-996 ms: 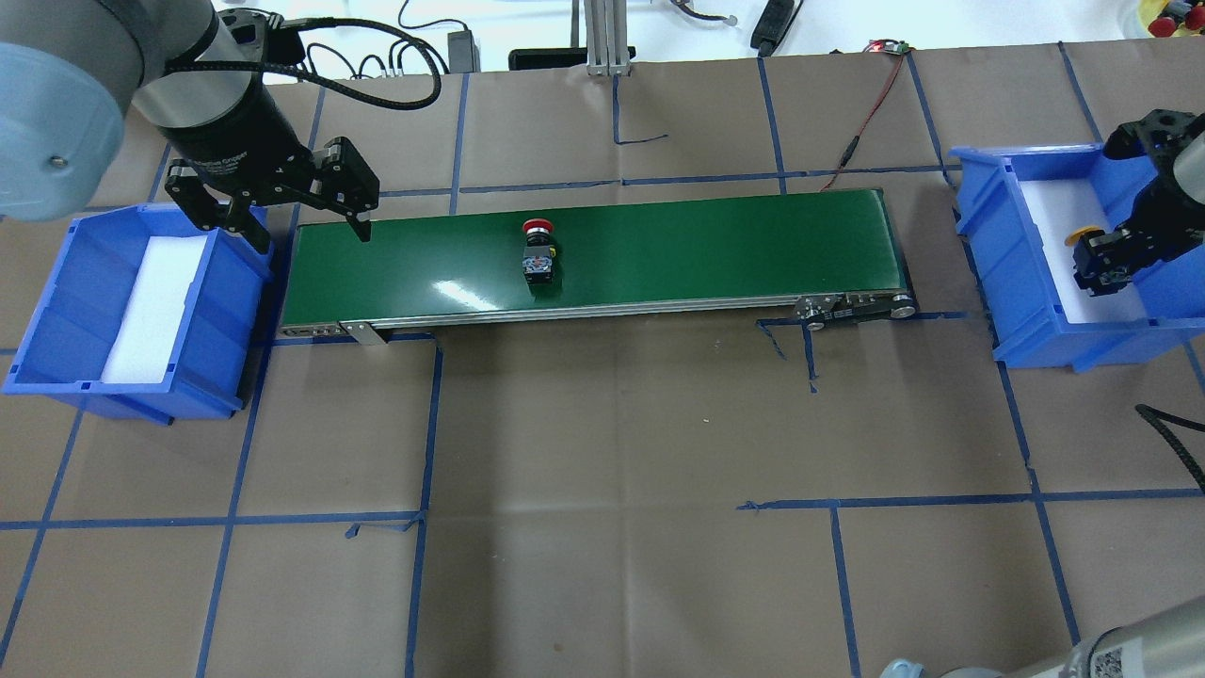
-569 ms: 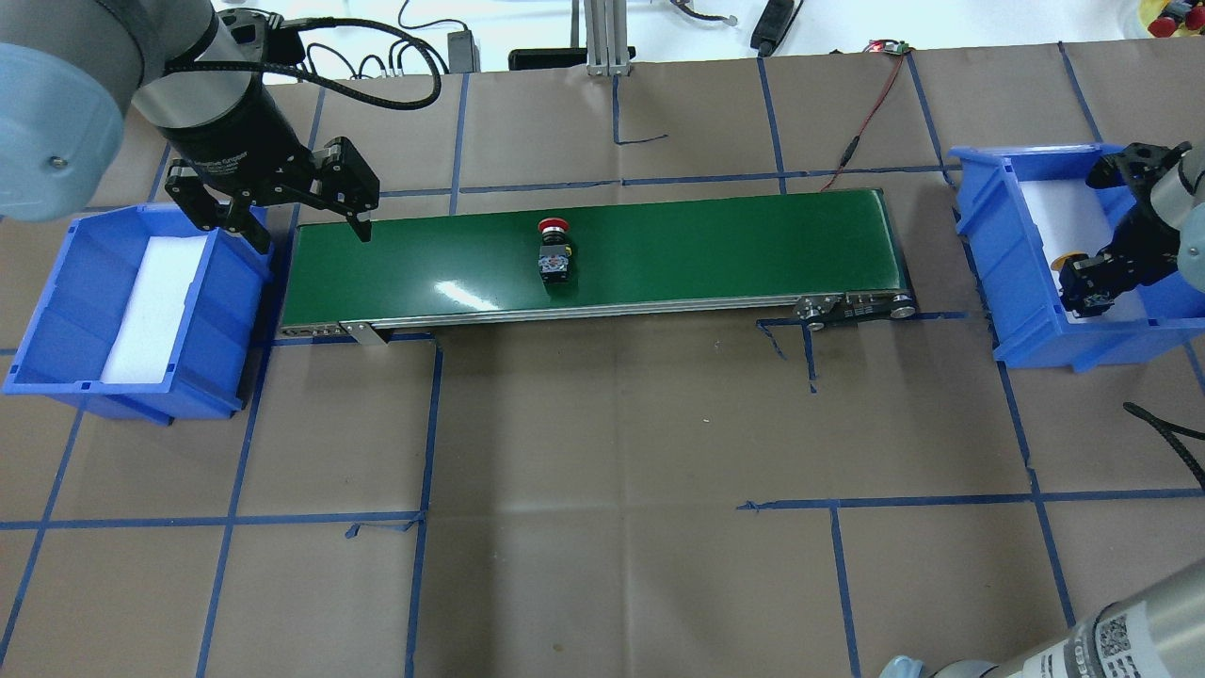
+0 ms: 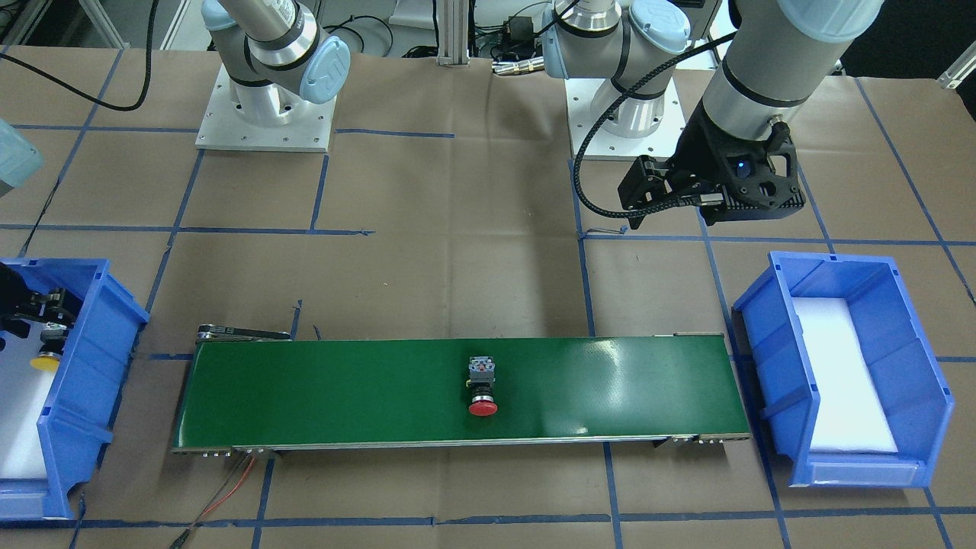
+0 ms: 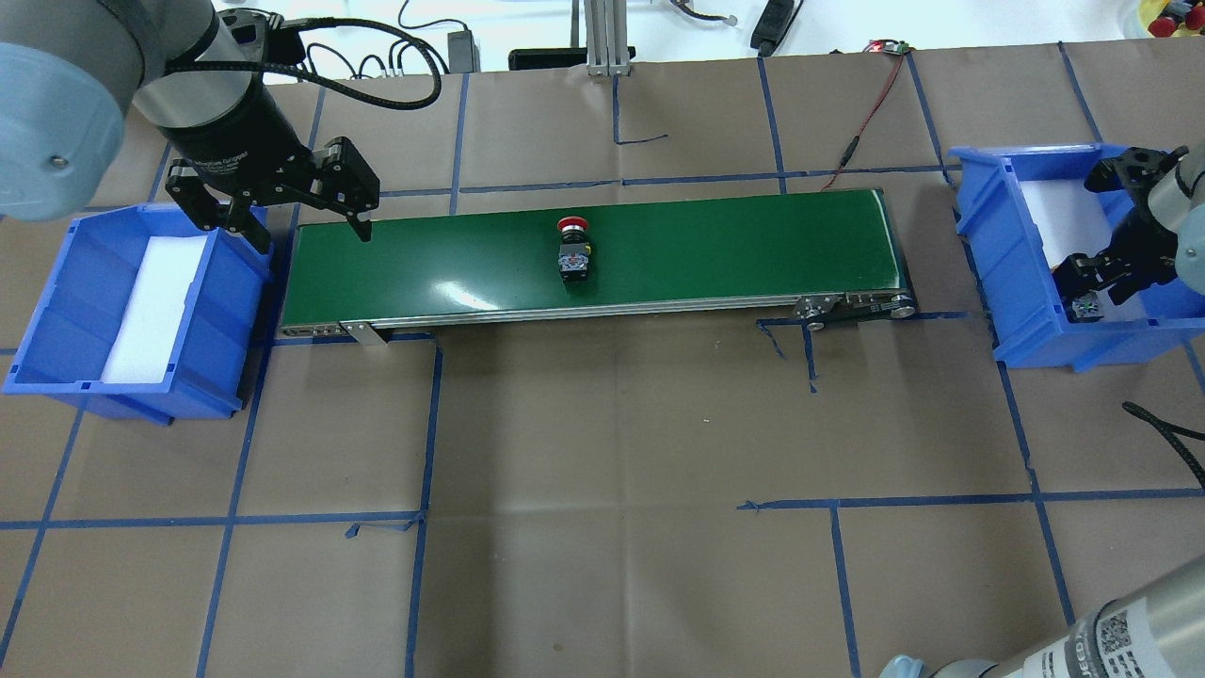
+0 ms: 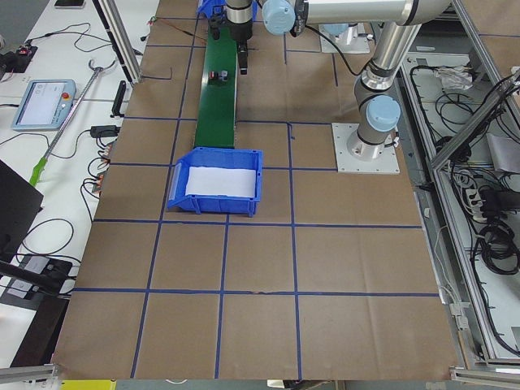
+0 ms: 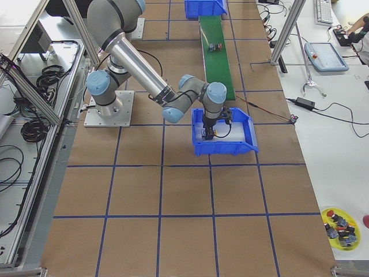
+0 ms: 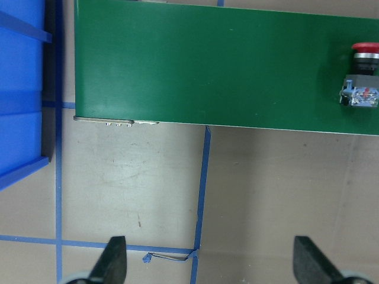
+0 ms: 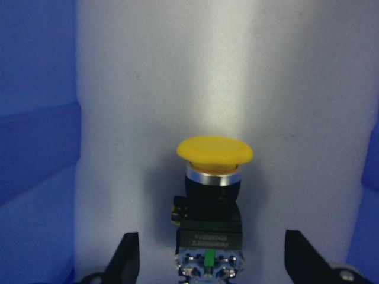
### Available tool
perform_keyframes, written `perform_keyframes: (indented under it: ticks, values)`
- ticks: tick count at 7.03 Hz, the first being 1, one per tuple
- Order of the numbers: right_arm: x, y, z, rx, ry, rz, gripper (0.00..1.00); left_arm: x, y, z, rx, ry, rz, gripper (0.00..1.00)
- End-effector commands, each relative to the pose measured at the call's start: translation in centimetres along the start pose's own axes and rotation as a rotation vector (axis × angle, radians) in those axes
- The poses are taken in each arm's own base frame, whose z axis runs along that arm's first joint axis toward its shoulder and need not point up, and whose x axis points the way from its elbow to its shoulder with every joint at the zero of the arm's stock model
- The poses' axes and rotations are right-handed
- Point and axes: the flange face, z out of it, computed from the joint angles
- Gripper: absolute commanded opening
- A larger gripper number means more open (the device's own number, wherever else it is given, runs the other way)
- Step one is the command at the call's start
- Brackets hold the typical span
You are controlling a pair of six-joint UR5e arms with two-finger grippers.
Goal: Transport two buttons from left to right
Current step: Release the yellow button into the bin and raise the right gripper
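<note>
The red button lies on its side near the middle of the green conveyor belt; it also shows in the front view and the left wrist view. The yellow button lies on the white foam in the right blue bin. My right gripper is low in that bin, open, its fingers on either side of the yellow button and apart from it. My left gripper is open and empty, above the belt's left end beside the left blue bin.
The left bin holds only white foam. A red wire and an aluminium post are behind the belt. A yellow dish of spare buttons sits far off on the right. Brown paper with blue tape lines covers the table.
The red button has ridden the belt to the right. My right gripper has moved toward the bin's near end and lower with the yellow button. The left arm has not moved.
</note>
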Motion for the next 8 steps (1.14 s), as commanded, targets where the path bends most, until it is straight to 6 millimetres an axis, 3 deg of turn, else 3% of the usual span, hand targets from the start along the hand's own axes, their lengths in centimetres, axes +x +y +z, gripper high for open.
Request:
perform_keyframes:
  ticks: [1,2,3,6,8]
  values:
    - [0.2,-0.2,-1.0,0.015,0.011,0.002,1.00,0.0,0.0,0.0,0.000,0.000,0.000,1.00]
    - [0.2,-0.1,-2.0,0.029,0.022,0.002,1.00,0.0,0.0,-0.1,0.001,0.000,0.000,1.00]
    - [0.1,-0.1,-5.2,0.071,0.055,0.005,1.00,0.0,0.0,-0.1,0.001,0.000,0.000,1.00]
    - [-0.4,-1.1,-19.8,0.250,0.020,-0.006,1.00,0.0,0.0,-0.1,0.001,0.000,0.000,1.00]
    - [-1.7,-0.6,-23.6,0.094,-0.124,0.118,1.00,0.0,0.0,-0.1,0.001,0.000,0.000,1.00]
